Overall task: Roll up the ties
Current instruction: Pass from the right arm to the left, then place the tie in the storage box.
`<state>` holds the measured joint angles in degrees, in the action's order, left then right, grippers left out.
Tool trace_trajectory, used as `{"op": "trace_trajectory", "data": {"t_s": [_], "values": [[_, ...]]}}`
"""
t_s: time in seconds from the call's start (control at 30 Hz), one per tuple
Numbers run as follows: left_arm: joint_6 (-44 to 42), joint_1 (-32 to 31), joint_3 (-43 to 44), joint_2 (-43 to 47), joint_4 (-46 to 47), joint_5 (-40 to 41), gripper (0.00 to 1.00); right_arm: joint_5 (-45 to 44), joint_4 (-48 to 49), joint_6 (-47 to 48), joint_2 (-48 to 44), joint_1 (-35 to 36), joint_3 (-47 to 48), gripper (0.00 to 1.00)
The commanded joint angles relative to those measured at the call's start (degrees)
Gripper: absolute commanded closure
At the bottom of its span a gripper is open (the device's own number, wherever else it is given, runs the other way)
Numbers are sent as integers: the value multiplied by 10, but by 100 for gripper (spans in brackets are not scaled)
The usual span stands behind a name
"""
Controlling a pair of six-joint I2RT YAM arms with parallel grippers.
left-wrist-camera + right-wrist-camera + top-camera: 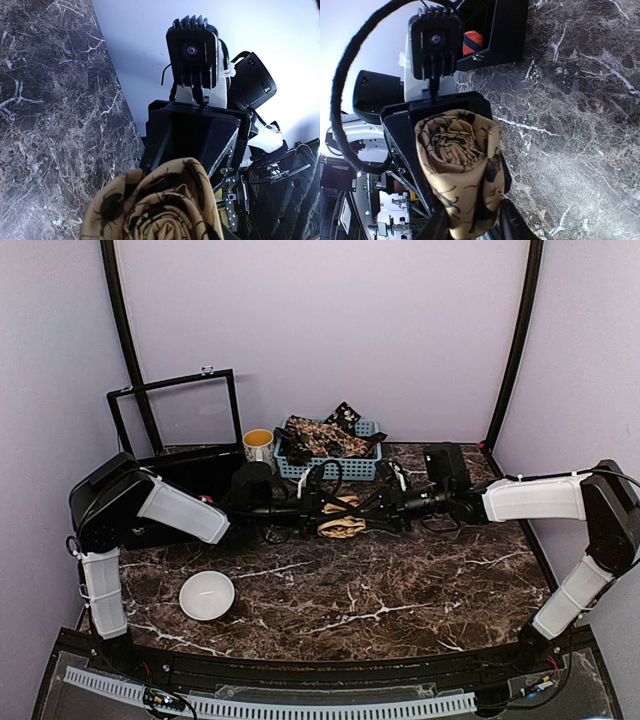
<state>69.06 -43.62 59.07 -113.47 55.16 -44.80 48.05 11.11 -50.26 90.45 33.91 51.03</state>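
Mustard tie [341,520], wound into a loose coil, at the far centre of the table [420,590]. It sits between the left gripper [318,510] and the right gripper [372,508], which face each other tip to tip. The coil hangs well above the table.

Right wrist view: the right fingers [512,225] stand apart on either side of the coil's lower end. I cannot tell whether they press it or merely flank it.

Left wrist view: the coil fills the bottom of the view and hides the left jaws, so I cannot tell their state.

More ties [322,435] lie heaped in the basket [300,472] just beyond.

Handling, as I judge it: the tie is light, soft and limp, with a smooth weave likely to slip. The spiral has no stiffness of its own and would spring loose once pressure comes off. I would take hold across the flat faces of the coil, pinching every turn and the outer tail together, firmly but without squashing the spiral.
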Motion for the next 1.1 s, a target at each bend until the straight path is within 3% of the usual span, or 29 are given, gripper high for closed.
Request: {"op": "trace_trajectory", "data": {"t_s": [0.0, 0.17, 0.27, 0.3, 0.47, 0.53, 0.63, 0.67, 0.73, 0.9, 1.07], "values": [[-43, 13, -31, 70, -45, 42, 65, -9, -38, 32, -10, -6, 10, 58], [-101, 53, -54, 137, -163, 61, 67, -23, -74, 53, -23, -17, 2, 35], [-158, 97, -53, 185, -289, 66, 67, -30, -107, 79, -21, -21, 13, 29], [-185, 117, -47, 202, -349, 72, 67, -34, -121, 90, -20, -21, 19, 21], [-318, 234, -5, 273, -634, 93, 67, -44, -159, 115, -18, -21, 35, 16], [-378, 282, 29, 284, -768, 125, 67, -47, -169, 123, -16, -21, 40, 14], [-448, 358, 84, 290, -897, 176, 67, -45, -173, 129, -11, -22, 44, 13], [-469, 378, 101, 288, -932, 196, 67, -43, -171, 129, -10, -21, 43, 6], [-507, 400, 133, 277, -989, 259, 67, -37, -166, 127, -7, -22, 43, 0], [-553, 445, 175, 246, -1073, 340, 67, -31, -167, 128, 1, -22, 47, 3], [-565, 451, 172, 212, -1106, 361, 68, -26, -163, 126, 5, -23, 48, 3]]}}
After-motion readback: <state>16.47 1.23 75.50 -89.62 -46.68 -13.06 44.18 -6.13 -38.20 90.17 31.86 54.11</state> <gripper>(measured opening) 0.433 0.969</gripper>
